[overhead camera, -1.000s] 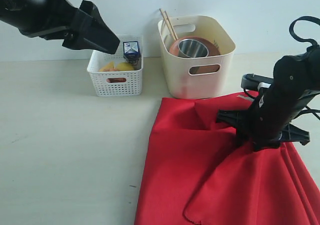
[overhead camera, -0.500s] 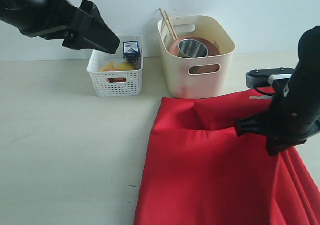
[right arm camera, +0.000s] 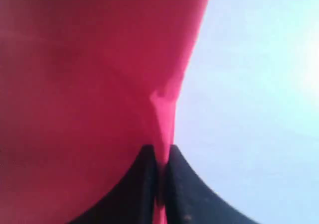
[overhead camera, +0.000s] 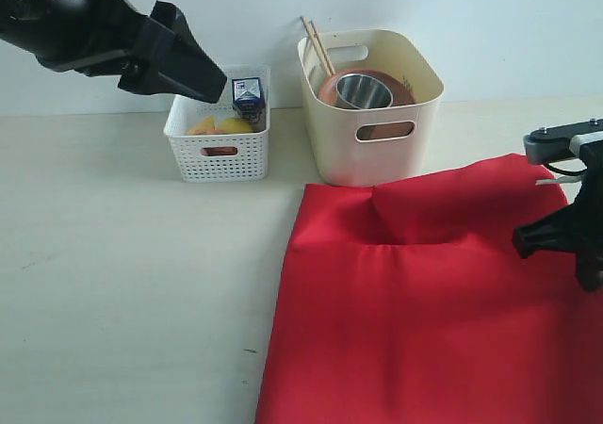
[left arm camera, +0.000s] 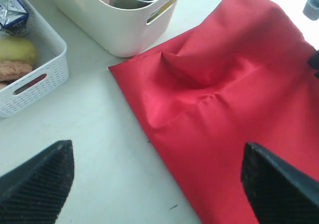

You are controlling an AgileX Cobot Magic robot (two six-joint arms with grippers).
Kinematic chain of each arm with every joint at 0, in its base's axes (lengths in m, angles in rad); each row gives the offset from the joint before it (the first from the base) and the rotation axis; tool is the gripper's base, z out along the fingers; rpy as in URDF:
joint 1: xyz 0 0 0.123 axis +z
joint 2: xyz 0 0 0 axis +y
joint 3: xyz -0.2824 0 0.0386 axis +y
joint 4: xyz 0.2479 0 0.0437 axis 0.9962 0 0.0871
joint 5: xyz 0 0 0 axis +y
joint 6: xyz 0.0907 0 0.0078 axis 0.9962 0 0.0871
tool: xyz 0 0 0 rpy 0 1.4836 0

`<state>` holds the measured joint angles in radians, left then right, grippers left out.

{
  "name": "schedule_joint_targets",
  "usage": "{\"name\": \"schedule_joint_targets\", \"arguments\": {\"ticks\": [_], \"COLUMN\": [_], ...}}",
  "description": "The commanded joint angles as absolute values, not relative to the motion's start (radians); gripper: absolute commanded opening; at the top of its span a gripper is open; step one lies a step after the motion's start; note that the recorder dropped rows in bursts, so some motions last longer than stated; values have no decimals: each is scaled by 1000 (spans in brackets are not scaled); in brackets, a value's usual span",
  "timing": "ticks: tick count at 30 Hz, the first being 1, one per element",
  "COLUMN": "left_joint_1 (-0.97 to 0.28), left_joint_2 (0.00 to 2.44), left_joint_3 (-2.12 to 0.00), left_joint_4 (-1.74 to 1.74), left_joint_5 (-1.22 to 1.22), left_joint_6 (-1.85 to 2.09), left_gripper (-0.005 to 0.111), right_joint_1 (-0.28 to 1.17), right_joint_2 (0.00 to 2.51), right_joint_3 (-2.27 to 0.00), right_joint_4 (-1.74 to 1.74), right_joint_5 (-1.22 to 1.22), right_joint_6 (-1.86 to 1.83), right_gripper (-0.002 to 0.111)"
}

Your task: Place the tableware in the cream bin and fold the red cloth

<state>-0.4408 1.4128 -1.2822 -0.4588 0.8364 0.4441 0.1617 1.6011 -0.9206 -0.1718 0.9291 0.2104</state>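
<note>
Lab-style test bench: bare pale tabletop [overhead camera: 113, 283], blank white wall [overhead camera: 518, 28].

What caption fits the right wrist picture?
The right end effector pinches an edge of the red cloth.

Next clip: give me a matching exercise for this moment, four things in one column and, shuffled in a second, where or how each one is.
Column one:
1. cup
2. carton
3. cloth
4. left gripper

Column two:
A. in the white basket
B. open, holding nothing
C. pinched by the right gripper
D. in the cream bin

Pairs: 1-D, 2-A, 3-C, 4-B
</note>
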Motion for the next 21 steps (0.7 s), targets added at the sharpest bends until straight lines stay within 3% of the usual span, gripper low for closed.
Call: {"name": "schedule_joint_targets", "arguments": {"ticks": [1, 10, 17, 21], "left_joint_1": [-439, -439, -439, -439], "left_joint_2": [1422, 1428, 1444, 1444], "left_joint_3": [-1277, -1272, -1268, -1268], "left_joint_4": [-466, -464, -464, -462], "left_joint_5": [839, 821, 815, 813], "left_joint_6": [453, 465, 467, 467], "left_gripper": [86, 86, 86, 86], "right_joint_1": [122, 73, 73, 73], "right_joint_2": [1673, 1836, 1745, 1681], "right_joint_3": [-924, -924, -974, -1019], "right_joint_4": [-196, -232, -149, 7], "right_joint_5": [854, 811, 795, 772], "right_joint_6": [231, 231, 139, -18], "right_gripper": [17, 28, 58, 67]}}
